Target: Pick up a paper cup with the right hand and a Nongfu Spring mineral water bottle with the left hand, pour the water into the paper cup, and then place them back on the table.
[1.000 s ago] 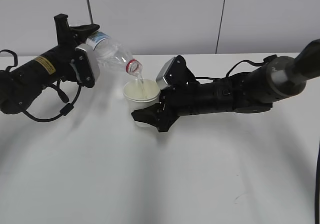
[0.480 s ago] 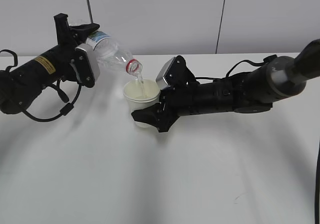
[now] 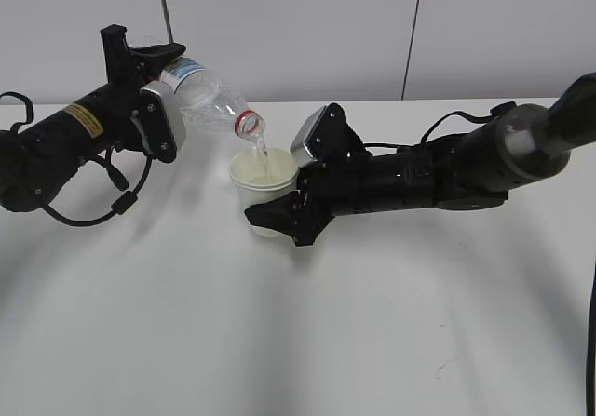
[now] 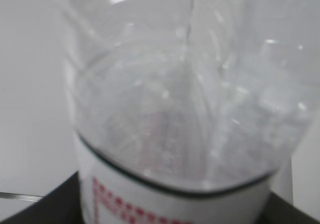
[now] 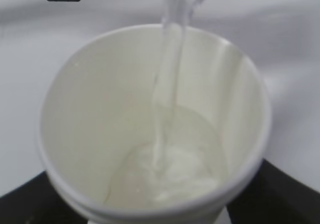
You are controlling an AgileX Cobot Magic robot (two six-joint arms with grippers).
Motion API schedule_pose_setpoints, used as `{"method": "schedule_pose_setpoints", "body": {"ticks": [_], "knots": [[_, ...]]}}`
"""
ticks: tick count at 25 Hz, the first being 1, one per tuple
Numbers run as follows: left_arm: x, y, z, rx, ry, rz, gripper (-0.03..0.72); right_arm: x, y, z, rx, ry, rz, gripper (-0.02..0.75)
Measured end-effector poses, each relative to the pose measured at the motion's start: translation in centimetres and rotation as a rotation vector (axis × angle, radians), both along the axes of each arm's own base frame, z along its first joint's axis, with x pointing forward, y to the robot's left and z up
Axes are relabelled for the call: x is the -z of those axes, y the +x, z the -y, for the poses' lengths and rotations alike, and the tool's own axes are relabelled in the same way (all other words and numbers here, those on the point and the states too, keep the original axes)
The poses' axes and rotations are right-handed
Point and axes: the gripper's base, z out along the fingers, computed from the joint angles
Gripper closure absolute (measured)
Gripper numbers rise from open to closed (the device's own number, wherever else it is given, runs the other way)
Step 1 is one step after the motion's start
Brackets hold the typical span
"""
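Above the white surface point(image 3: 307, 342), the left gripper point(image 3: 149, 72) is clamped around the tilted Nongfu Spring mineral water bottle point(image 3: 209, 100), mouth down over the paper cup point(image 3: 264, 181); the right gripper point(image 3: 275, 216) grips that cup, held upright. A thin stream of water point(image 5: 167, 83) falls into it.
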Motion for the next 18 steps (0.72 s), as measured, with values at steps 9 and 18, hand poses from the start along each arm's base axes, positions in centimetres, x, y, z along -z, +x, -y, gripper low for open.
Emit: {"method": "schedule_pose_setpoints", "body": {"ticks": [9,18], "knots": [[0.00,0.00,0.00,0.000,0.000,0.000,0.314,0.00,0.00,0.00,0.000,0.000,0.000,0.216],[-0.01,0.01,-0.01,-0.002,-0.001,0.000,0.314,0.00,0.00,0.00,0.000,0.000,0.000,0.216]]}}
